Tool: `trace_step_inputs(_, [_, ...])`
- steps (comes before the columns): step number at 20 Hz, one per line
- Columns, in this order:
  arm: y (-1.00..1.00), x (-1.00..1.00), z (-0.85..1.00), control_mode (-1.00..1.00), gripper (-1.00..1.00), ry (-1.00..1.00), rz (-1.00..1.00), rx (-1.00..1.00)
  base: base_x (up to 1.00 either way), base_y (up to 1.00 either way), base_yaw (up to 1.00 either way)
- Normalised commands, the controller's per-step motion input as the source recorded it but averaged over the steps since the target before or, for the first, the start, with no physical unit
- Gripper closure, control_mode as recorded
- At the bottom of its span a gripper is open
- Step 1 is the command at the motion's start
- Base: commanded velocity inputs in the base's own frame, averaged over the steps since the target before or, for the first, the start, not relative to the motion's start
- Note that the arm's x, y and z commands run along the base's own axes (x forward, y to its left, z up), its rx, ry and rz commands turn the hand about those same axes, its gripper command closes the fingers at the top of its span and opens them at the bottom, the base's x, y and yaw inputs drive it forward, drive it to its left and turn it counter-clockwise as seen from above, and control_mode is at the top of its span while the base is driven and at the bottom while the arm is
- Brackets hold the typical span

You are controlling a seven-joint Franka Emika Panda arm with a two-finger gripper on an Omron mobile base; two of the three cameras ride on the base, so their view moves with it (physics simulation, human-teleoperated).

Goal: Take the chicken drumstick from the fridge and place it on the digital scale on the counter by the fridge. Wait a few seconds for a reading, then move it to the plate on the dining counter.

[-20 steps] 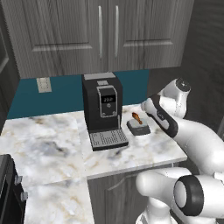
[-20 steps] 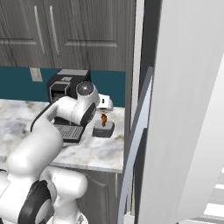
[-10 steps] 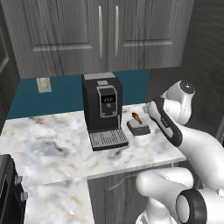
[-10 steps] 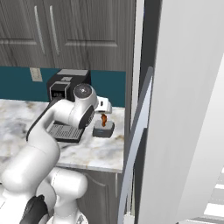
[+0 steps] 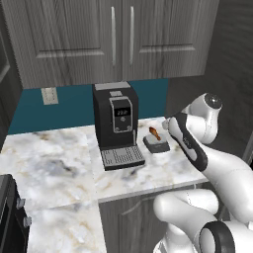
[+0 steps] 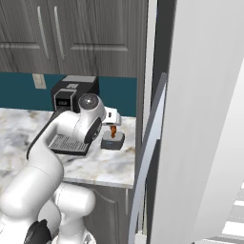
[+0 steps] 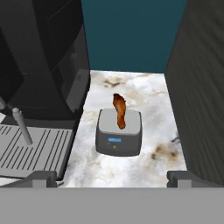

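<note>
While pincer (image 7: 112, 178) gapes (holding nothing) | chicken drumstick (image 7: 119, 110) ahead, on digital scale (image 7: 119, 133)

the desk (image 5: 54, 153) has a polished marble-like top, white with grey and brown veining. the coffee machine (image 5: 116, 123) looks like matt black plastic, with a ribbed grey metal-looking drip tray (image 7: 30, 151). the digital scale (image 7: 119, 132) is smooth grey plastic with a lighter matt top. the chicken drumstick (image 7: 119, 110) has a glossy orange-brown skin. the cabinet doors (image 5: 113, 37) show a grey wood grain with brushed metal handles. the back wall (image 7: 131, 33) is flat matt teal. the fridge (image 6: 200, 119) door is smooth pale grey.
</note>
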Motion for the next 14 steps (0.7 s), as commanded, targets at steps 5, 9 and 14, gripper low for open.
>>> trace_step_inputs(5, [0.00, 0.00, 0.00, -1.00, -1.00, 0.00, 0.00, 0.00, 0.00, 0.00, 0.00])
trace_step_inputs(9, [0.00, 0.00, 0.00, -1.00, -1.00, 0.00, 0.00, 0.00, 0.00, 0.00, 0.00])
trace_step_inputs(14, [0.00, 0.00, 0.00, -1.00, -1.00, 0.00, 0.00, 0.00, 0.00, 0.00, 0.00])
